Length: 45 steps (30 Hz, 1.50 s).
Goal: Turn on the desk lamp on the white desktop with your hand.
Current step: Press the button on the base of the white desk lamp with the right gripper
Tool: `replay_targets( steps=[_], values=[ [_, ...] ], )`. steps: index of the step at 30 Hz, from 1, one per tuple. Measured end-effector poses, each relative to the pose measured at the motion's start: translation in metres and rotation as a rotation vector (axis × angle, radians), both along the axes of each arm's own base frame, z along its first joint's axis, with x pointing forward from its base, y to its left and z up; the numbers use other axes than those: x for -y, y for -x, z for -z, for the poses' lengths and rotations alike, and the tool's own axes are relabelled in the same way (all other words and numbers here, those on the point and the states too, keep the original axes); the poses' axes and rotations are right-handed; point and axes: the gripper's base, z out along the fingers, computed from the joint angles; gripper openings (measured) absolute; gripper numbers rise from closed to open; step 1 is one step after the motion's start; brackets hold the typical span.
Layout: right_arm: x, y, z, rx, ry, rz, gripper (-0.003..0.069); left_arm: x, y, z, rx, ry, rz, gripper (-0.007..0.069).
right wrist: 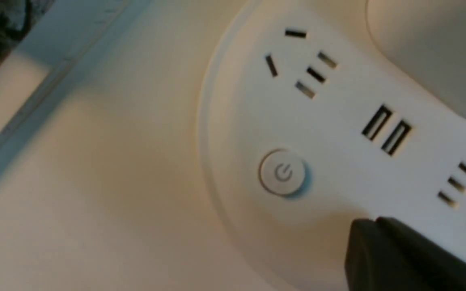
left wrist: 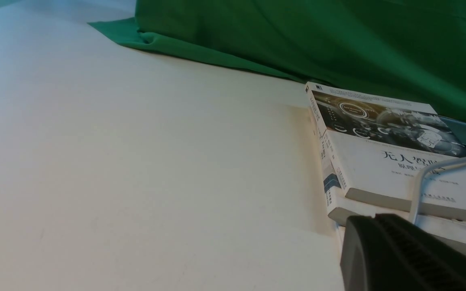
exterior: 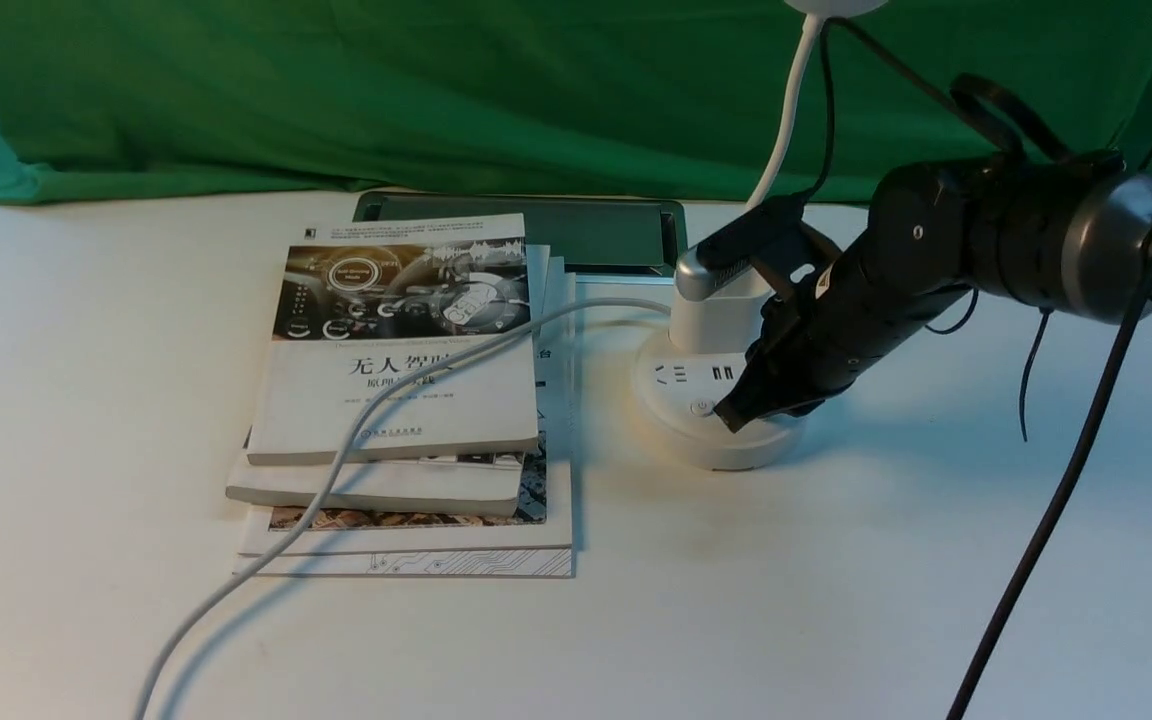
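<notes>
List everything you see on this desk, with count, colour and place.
desk lamp: one, white, right of the books
white desktop: one, white, under everything
books: one stack, count unclear, mostly white, centre
cable: one, white, trailing over the books
panel: one, dark, behind the books
cloth: one, green, along the back
right gripper: one, black, shut, tip on the lamp's base
left gripper: one, black, well away from the books

You have the lamp (exterior: 708, 445) standing on the desktop (exterior: 836, 600), just right of the books (exterior: 456, 410); the cloth (exterior: 436, 100) lies behind both.
</notes>
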Motion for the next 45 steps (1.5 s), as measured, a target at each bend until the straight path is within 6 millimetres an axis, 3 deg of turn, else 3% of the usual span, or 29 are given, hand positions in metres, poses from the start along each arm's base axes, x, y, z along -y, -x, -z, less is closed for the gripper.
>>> replay_targets(
  steps=[14,32,39,44,45],
  values=[
    [0.003,-0.004,0.000,0.040,0.025,0.028,0.0030,0.000,0.000,0.000,0.000,0.000,0.000,0.0021],
    [-0.006,-0.005,0.014,0.013,0.068,-0.010,0.0030,0.000,0.000,0.000,0.000,-0.005,0.000,0.0021],
    [0.000,0.010,-0.008,-0.016,0.069,-0.012,0.0030,0.000,0.000,0.000,0.000,0.000,0.000,0.0021],
    [0.014,0.035,-0.084,0.079,0.019,-0.007,0.0034,0.000,0.000,0.000,0.000,0.000,0.000,0.0021],
    [0.016,0.038,-0.090,0.090,0.012,-0.004,0.0034,0.000,0.000,0.000,0.000,-0.005,0.000,0.0021]
  ],
)
